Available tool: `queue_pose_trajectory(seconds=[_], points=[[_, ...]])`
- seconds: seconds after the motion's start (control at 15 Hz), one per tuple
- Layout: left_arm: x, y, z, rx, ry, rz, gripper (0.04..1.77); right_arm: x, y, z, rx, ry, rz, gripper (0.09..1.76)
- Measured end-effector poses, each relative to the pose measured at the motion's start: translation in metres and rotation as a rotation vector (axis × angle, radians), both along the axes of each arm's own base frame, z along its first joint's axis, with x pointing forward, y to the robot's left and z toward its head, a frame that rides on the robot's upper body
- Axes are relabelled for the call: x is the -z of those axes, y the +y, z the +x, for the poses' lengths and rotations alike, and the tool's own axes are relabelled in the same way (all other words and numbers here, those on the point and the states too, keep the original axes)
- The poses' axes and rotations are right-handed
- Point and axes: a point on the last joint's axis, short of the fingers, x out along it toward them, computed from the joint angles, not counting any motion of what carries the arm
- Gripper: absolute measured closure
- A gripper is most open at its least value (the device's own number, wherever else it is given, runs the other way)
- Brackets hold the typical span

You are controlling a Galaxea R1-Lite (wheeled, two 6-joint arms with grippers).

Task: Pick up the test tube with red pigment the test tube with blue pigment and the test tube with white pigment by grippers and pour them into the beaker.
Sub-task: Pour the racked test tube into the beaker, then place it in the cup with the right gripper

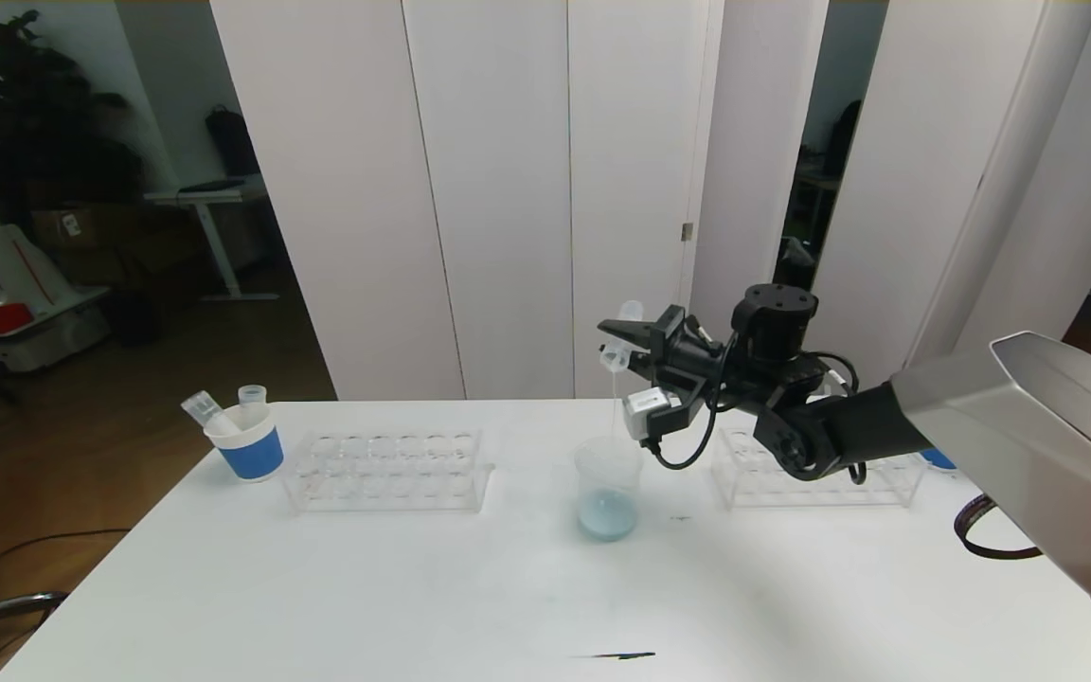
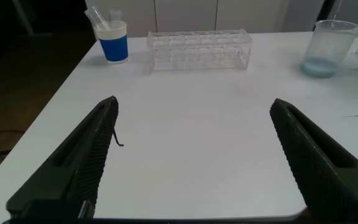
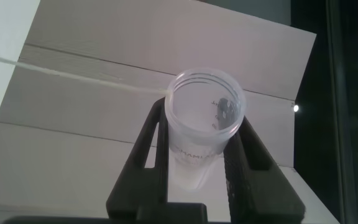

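My right gripper [image 1: 623,346] is shut on the test tube with white pigment [image 1: 624,333], held tilted above the beaker [image 1: 608,488]. A thin whitish stream [image 1: 614,407] runs from the tube's lip down into the beaker, which holds pale blue liquid. In the right wrist view the tube [image 3: 194,155] sits between the two fingers of the right gripper [image 3: 204,118], and the stream [image 3: 73,76] leaves its rim. My left gripper [image 2: 194,104] hangs open over bare table, far from the beaker [image 2: 331,46]. The test tubes with red and blue pigment are out of view.
A blue-and-white paper cup [image 1: 247,445] with two clear tubes stands at the table's far left. A clear rack [image 1: 384,471] sits beside it, and another rack [image 1: 815,474] lies under my right arm. A dark mark [image 1: 617,655] lies near the front edge.
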Motion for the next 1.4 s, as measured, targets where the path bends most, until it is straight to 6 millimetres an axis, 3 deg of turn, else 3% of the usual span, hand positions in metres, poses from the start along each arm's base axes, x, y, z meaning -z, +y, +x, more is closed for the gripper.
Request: queue_pose_trajectory(seconds=[0.87, 1.13, 1.4], points=[[0.0, 0.0, 0.0, 0.0, 0.0, 0.0, 0.07, -0.012, 0.01, -0.002, -0.011, 0.048, 0.087, 1.27], [0.0, 0.0, 0.0, -0.001, 0.0, 0.0, 0.07, -0.03, 0.013, -0.002, 0.033, 0.085, 0.184, 1.27], [0.0, 0.0, 0.0, -0.001, 0.0, 0.0, 0.07, -0.051, 0.014, -0.005, 0.207, 0.169, 0.385, 1.27]])
